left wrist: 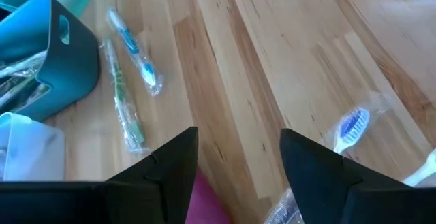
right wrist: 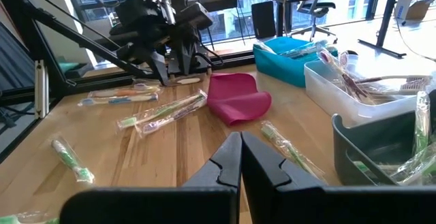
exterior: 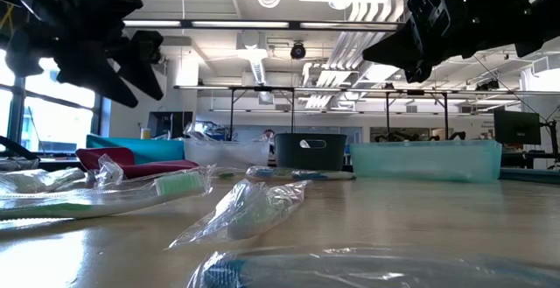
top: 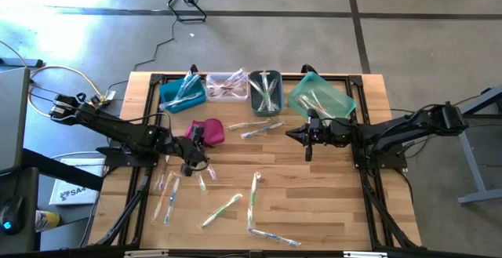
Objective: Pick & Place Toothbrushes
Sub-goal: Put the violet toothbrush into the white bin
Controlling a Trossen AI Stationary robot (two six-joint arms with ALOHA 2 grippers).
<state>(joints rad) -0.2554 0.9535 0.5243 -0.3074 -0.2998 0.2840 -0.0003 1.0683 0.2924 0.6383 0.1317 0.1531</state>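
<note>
High view, left gripper [top: 196, 166] at left centre of the table [top: 314, 203], jaws released and empty, right gripper [top: 307, 135] at upper centre, jaws clenched, toothbrushes [top: 222, 210] scattered across lower frame, more in bins [top: 182, 93] along top.

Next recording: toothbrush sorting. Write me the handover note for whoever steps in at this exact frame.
Left end effector: open, empty, above the table beside the magenta pouch.
Right end effector: shut, empty, parked above the table in front of the tilted teal bin.
Done: wrapped toothbrushes sit in the blue bin, clear bin, grey bin and teal bin.
Left: loose toothbrushes scattered on the wooden table, most toward its front and left, two near the grey bin.
</note>
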